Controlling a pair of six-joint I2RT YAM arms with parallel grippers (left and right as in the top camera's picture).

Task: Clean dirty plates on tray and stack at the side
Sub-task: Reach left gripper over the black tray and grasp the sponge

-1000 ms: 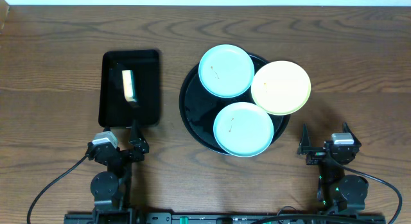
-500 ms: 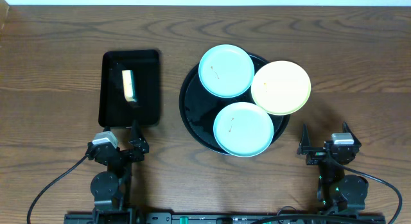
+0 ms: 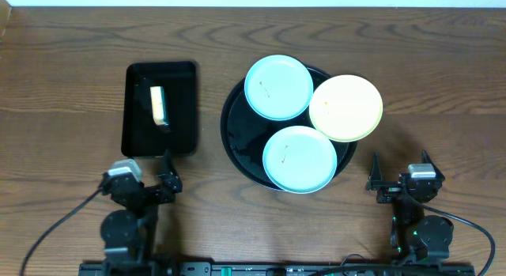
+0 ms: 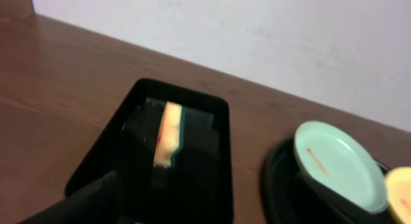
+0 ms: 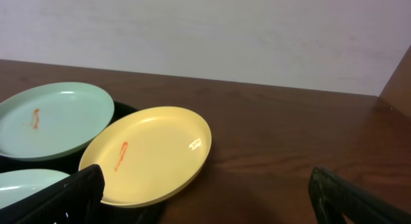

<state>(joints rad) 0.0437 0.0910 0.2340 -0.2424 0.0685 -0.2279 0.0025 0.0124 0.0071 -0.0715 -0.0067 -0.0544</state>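
Observation:
Three plates lie on the round black tray (image 3: 237,141): a pale blue one (image 3: 278,87) at the back, a pale yellow one (image 3: 345,107) overhanging the right rim, and a pale blue one (image 3: 300,158) at the front. Each has small orange marks. My left gripper (image 3: 142,181) is open and empty near the table's front, just before the rectangular tray. My right gripper (image 3: 399,177) is open and empty at the front right, short of the yellow plate (image 5: 151,153). The left wrist view shows the back blue plate (image 4: 337,163).
A small rectangular black tray (image 3: 182,102) at the left holds a yellow sponge (image 3: 158,106), which also shows in the left wrist view (image 4: 168,134). Bare wood tabletop (image 3: 443,94) lies right of the round tray.
My left gripper has shifted slightly to the left. The right arm and the plates have not moved.

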